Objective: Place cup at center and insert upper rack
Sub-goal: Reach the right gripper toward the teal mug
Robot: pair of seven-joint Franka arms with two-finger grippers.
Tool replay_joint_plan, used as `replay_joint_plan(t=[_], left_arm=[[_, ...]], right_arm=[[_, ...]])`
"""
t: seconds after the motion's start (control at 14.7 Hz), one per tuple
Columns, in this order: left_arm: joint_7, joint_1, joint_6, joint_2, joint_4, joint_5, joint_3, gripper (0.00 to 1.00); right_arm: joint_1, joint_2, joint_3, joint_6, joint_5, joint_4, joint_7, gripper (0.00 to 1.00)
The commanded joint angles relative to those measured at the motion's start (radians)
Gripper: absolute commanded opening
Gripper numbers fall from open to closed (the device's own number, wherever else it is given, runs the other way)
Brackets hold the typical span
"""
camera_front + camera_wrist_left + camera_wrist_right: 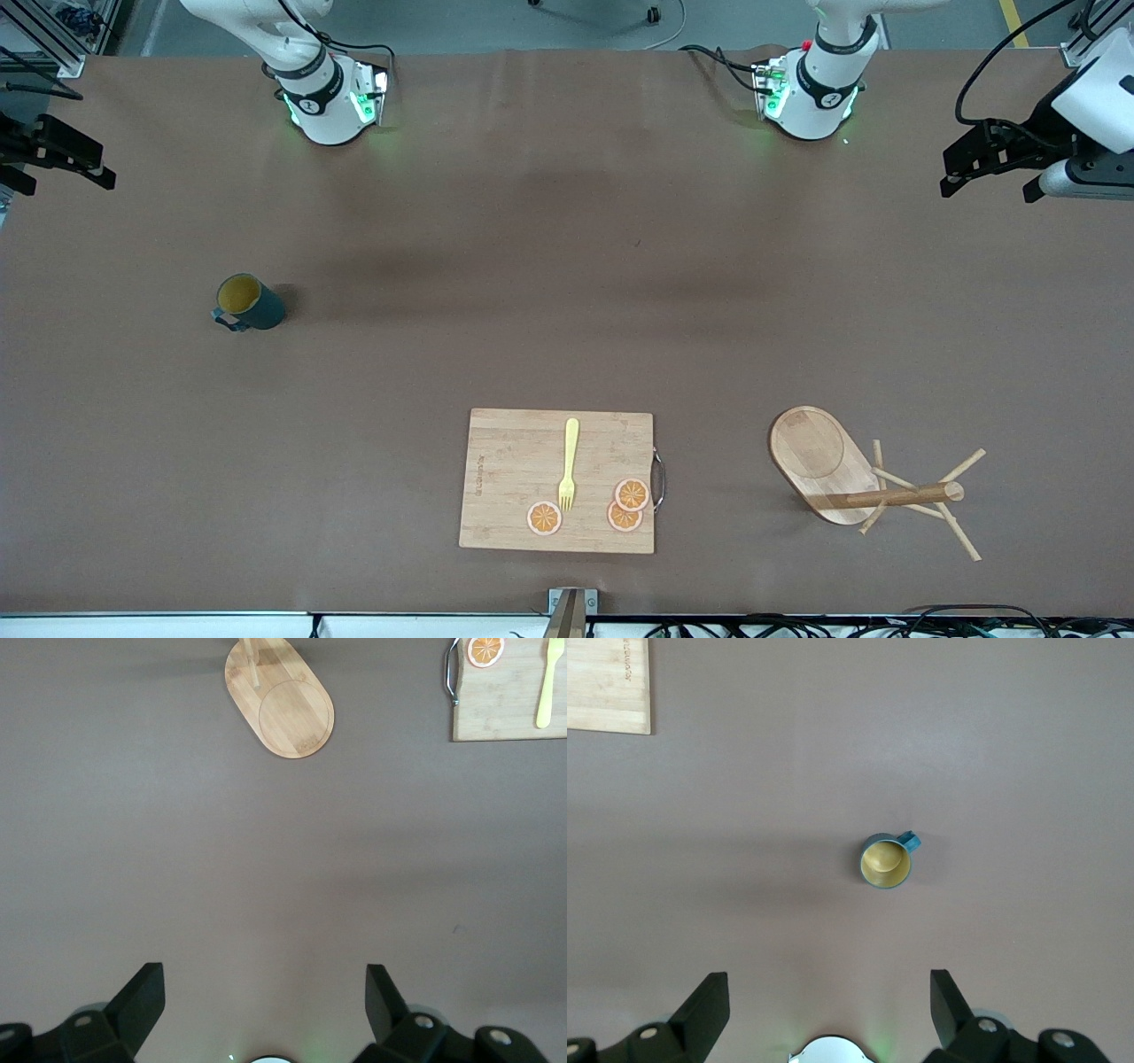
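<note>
The cup [251, 303], dark teal with a mustard inside, stands upright toward the right arm's end of the table, its handle pointing toward that end. It also shows in the right wrist view [886, 862]. The wooden mug tree [833, 470] stands upright near the front camera, toward the left arm's end, with its post and pegs pointing up. Its oval base shows in the left wrist view [282, 700]. My left gripper [988, 188] [264, 983] is open and empty, high over the left arm's end. My right gripper [66, 182] [829, 988] is open and empty, high over the right arm's end.
A bamboo cutting board [505, 461] lies near the front edge at mid-table, nearer the front camera than the cup. It carries a yellow fork [568, 465] and orange slices [544, 517]. The board's metal handle [658, 478] faces the mug tree. The board also shows in both wrist views [496, 709] [607, 682].
</note>
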Motion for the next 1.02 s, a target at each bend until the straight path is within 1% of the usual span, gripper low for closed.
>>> replay_joint_plan(t=[0.0, 0.34, 0.41, 0.75, 0.82, 0.95], left_arm=[[0.009, 0.004, -0.018, -0.002, 0.012, -0.008, -0.003, 1.00], [0.016, 0.004, -0.018, 0.007, 0.016, -0.002, -0.003, 1.00], [0.018, 0.004, -0.018, 0.010, 0.022, 0.000, -0.003, 1.00], [0.009, -0.005, -0.018, 0.030, 0.032, 0.001, -0.012, 1.00], [0.009, -0.007, -0.018, 0.036, 0.032, 0.012, -0.015, 1.00], [0.009, -0.013, -0.018, 0.036, 0.030, 0.033, -0.016, 1.00]], right_arm=[[-0.008, -0.017, 0.003, 0.004, 0.003, -0.011, -0.010, 1.00], [-0.009, 0.001, 0.002, -0.006, 0.002, 0.017, -0.006, 1.00], [-0.011, 0.033, 0.002, -0.006, 0.004, 0.015, -0.009, 1.00], [0.011, 0.225, 0.006, 0.092, 0.018, 0.032, -0.018, 1.00], [0.014, 0.242, 0.008, 0.106, 0.019, 0.029, -0.038, 1.00], [0.027, 0.250, 0.011, 0.175, 0.019, -0.008, -0.209, 1.00]])
